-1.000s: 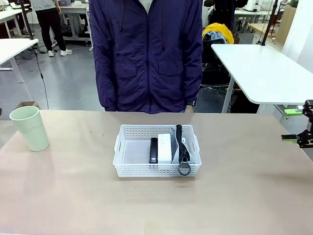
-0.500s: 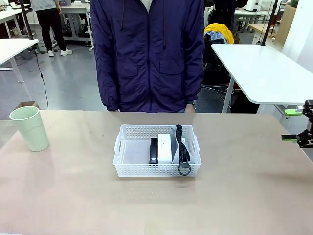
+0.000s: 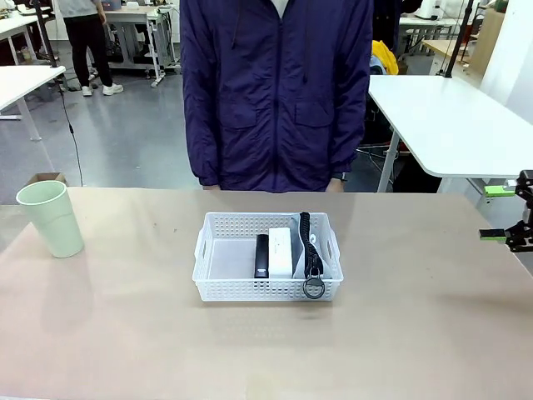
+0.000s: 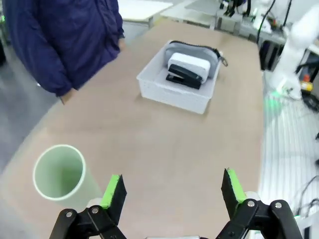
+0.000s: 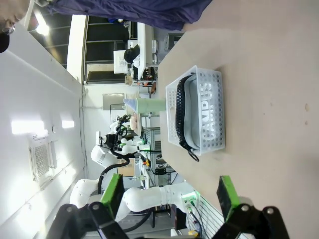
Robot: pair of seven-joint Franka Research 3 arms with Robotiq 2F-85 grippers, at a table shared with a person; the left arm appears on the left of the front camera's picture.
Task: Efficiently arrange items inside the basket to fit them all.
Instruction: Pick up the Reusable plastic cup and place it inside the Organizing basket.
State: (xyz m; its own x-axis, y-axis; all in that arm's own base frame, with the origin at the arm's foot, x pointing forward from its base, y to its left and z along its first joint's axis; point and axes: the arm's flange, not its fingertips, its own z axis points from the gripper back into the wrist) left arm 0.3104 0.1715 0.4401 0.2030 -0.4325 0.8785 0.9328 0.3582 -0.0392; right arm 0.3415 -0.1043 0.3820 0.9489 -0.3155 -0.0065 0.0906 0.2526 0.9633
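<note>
L end effector (image 4: 172,184) spread wide, empty, hovering above the bench (image 3: 125,333) near the green cup (image 3: 50,218), which stands upright far left. Basket (image 3: 266,288) mid-bench holds stapler (image 3: 261,255), clock (image 3: 281,250) and pouch (image 3: 326,263) side by side, the pouch apparently on edge. R end effector (image 5: 169,186) spread wide, empty, at the bench's right edge.

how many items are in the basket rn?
3: black stapler mid-basket, white clock just right of it, grey pouch along the basket right wall. Left half looks bare; anything under them would be hidden.
</note>
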